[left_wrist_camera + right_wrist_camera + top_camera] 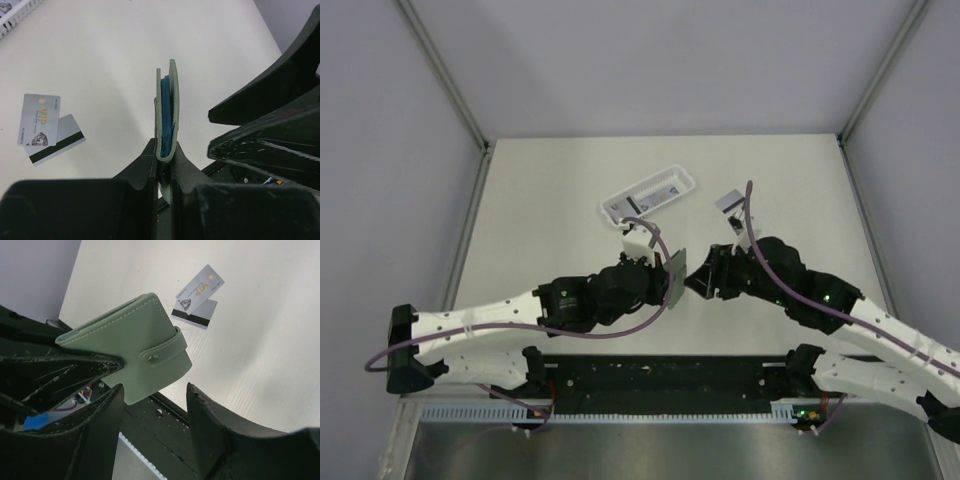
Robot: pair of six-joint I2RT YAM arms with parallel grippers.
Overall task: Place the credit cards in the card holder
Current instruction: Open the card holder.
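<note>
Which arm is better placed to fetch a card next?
Right. The left tool is shut on the holder; the right tool is open, and the loose cards lie on that arm's side.

The light was bright and even, shadows were soft, and the close black fingers (145,190) looked blurry.

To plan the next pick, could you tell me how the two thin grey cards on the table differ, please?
The silver card printed VIP shows its front and lies on top; the grey card with a black stripe shows its back, partly covered beneath it. The striped card is turned at an angle to the VIP card. Both lie flat, touching.
</note>
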